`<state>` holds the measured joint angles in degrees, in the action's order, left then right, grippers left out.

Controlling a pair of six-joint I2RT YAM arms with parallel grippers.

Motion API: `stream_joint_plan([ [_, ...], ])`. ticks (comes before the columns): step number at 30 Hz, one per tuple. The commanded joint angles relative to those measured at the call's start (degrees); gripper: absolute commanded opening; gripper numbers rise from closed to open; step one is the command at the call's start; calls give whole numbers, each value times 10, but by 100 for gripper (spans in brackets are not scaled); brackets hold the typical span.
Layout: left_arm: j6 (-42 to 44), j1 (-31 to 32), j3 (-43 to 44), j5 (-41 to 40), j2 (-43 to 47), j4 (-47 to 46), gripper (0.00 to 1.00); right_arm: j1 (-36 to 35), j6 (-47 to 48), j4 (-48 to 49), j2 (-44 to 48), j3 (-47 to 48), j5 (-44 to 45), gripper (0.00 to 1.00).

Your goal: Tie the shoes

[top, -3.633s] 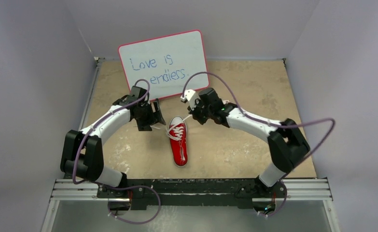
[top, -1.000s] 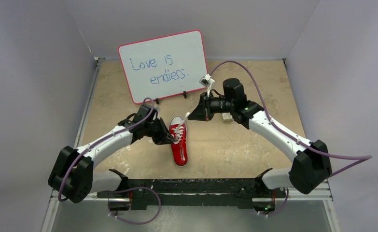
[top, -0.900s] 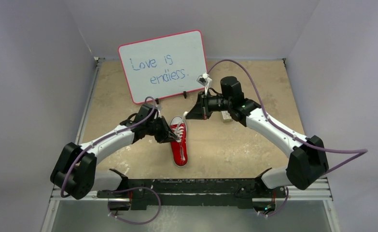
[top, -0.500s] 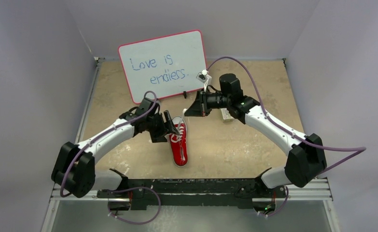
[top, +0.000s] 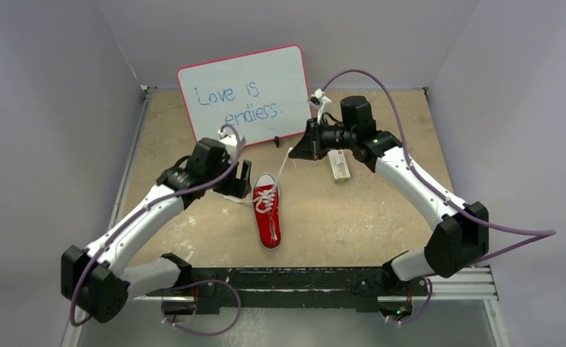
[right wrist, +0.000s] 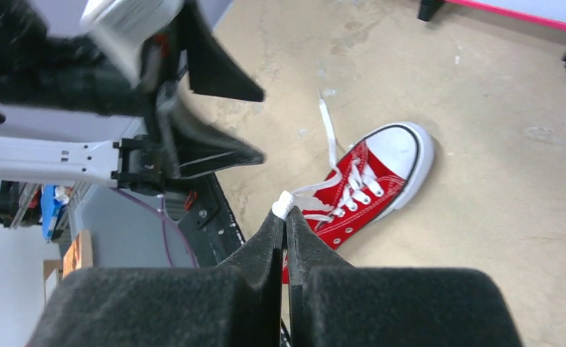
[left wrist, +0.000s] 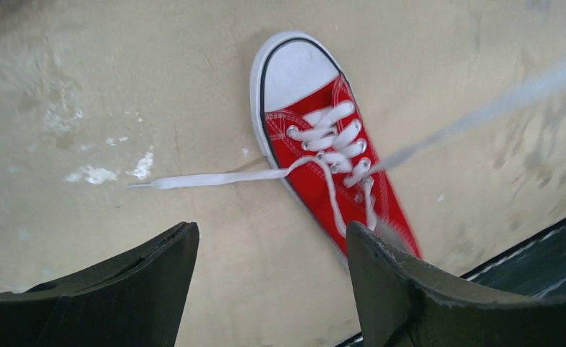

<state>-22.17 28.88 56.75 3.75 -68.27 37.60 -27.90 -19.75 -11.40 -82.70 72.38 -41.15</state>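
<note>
The shoe, a small red sneaker (top: 267,213) with a white toe cap, lies mid-table with its toe toward the far side. My left gripper (top: 242,178) hovers just left of the toe, open, with nothing between its fingers (left wrist: 272,230). Under it I see the sneaker (left wrist: 323,144), and one lace (left wrist: 207,178) lies loose on the table to the left. My right gripper (top: 299,150) is up behind the toe, shut on the end of the other lace (top: 283,168). That lace end (right wrist: 285,203) sticks out at its fingertips (right wrist: 285,215), above the shoe (right wrist: 366,184).
A pink-framed whiteboard (top: 243,94) with handwriting stands on black feet at the back, close behind both grippers. A small white box (top: 340,167) lies on the table right of the shoe, below the right wrist. Grey walls close in the left, right and back.
My left gripper has opened, dropped its lace, and pulled up and back left from the shoe. The right gripper, still holding its lace, has moved up and slightly toward the back.
</note>
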Motion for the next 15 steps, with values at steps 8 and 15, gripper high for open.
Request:
stream_joint_plan([
  [8,500,10,-275,252,206,-315,54,14,-26,29,6,4,-38,0],
  [15,556,12,-286,319,127,-333,50,13,-28,29,15,-5,-37,0],
])
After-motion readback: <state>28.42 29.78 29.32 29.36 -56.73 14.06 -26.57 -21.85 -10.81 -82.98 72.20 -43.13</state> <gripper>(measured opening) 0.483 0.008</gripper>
